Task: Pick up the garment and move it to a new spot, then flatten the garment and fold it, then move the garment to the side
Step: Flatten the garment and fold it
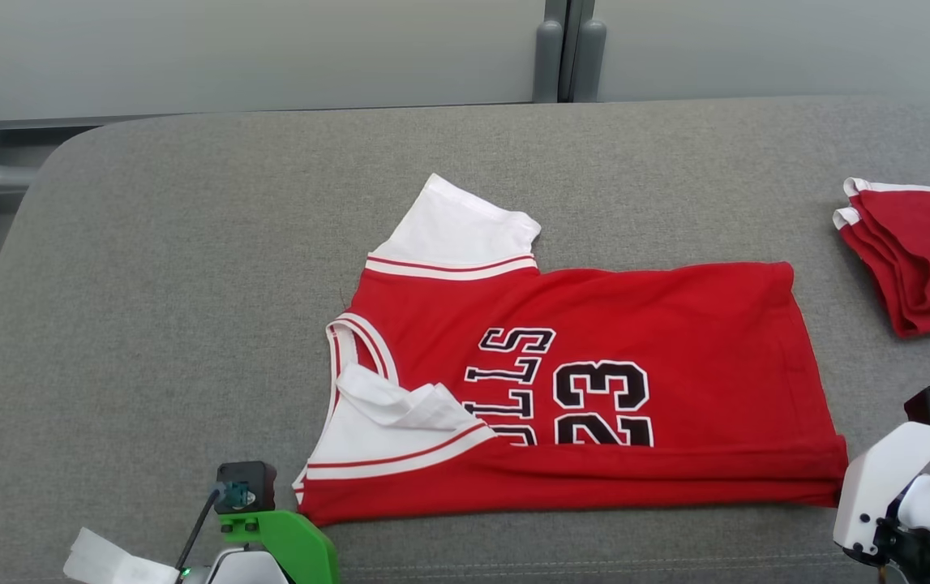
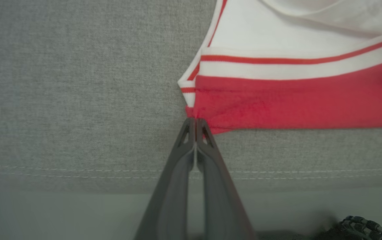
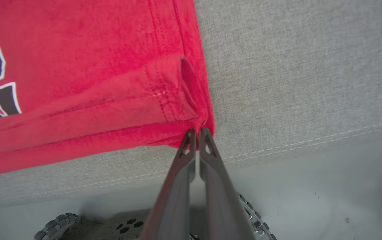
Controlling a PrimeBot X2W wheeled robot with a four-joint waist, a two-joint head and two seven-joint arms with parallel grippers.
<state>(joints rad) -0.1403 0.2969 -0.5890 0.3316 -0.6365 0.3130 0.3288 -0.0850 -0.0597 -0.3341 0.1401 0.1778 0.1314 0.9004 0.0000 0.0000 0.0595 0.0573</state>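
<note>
so the left fingers (image 2: 182, 160) and right fingers (image 3: 210, 160) are clamping corners of the jersey (image 1: 675, 341) at their tips; the near edge's already folded over

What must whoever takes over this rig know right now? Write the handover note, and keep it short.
Left gripper: shut on the jersey at its near shoulder-end corner.
Right gripper: shut on its near hem corner.
The jersey lies spread sideways on the grey table. A stack of folded red garments sits at the table's right edge.
Done: laid out; the near long edge appears folded over and the near sleeve is tucked in.
Left: the far white sleeve sticks out. Finish the fold, then move the jersey aside.
</note>
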